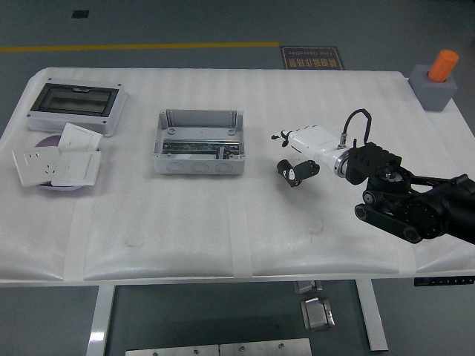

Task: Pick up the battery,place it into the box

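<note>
Your right hand [297, 152] hovers right of the grey box [199, 142], fingers spread w/ nothing clearly gripped. Battery's the small black cylinder under that hand. Expect it hard, slick, light: pinch mid-body, thumb vs index.

Head view only: a high camera on the robot's side looks forward and down over the whole white table [223, 252], near edge at bottom, grey floor beyond the far edge.
</note>
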`<action>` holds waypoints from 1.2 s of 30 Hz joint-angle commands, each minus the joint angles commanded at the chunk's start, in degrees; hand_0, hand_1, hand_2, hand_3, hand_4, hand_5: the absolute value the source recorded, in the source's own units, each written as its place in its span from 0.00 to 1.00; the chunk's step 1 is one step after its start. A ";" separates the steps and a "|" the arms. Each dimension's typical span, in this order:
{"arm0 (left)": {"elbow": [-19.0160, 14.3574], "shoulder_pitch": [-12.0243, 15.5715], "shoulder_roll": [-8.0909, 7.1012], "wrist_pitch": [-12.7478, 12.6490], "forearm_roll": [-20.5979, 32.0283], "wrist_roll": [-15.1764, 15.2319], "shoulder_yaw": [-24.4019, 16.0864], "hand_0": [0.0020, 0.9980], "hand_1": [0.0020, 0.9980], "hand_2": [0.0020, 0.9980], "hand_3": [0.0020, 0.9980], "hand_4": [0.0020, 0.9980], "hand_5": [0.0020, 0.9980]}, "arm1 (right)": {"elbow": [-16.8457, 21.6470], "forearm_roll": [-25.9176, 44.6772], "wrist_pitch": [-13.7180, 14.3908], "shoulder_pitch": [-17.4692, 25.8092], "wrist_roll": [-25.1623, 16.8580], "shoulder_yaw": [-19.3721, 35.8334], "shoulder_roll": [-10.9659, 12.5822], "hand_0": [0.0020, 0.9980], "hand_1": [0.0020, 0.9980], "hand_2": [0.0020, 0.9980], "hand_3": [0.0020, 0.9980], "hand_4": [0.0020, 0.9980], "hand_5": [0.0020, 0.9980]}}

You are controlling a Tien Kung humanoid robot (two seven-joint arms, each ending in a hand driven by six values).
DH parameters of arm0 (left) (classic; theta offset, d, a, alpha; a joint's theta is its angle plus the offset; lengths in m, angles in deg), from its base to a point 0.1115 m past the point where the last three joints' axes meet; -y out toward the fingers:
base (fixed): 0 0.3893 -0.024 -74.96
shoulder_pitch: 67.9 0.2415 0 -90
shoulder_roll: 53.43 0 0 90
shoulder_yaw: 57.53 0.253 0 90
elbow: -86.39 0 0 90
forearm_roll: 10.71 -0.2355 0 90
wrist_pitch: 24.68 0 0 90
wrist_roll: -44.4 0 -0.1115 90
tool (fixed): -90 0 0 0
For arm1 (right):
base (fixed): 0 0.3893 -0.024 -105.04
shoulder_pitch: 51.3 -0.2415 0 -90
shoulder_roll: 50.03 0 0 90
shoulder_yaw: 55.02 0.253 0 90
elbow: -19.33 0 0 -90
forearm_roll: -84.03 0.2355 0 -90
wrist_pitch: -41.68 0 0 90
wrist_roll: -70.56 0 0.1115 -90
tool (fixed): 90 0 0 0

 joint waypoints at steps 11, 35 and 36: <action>-0.02 0.11 -0.45 -0.06 0.11 0.14 0.24 0.59 0.62 0.49 0.61 0.54 0.47 | 0.84 -6.96 -6.94 -2.60 -0.62 0.01 1.61 0.94 0.82 0.93 1.00 1.00 0.55; -0.07 -0.83 -0.96 -0.17 0.52 0.54 0.67 0.59 0.62 0.49 0.61 0.52 0.46 | 0.72 -34.26 -16.98 -0.96 -9.71 11.46 1.94 0.89 0.78 0.86 0.95 0.87 0.41; -0.07 -0.87 -0.99 -0.18 0.47 0.54 0.63 0.59 0.62 0.49 0.61 0.52 0.46 | 0.57 -34.95 -17.31 -0.77 -9.90 11.83 1.73 0.89 0.78 0.86 0.95 0.87 0.41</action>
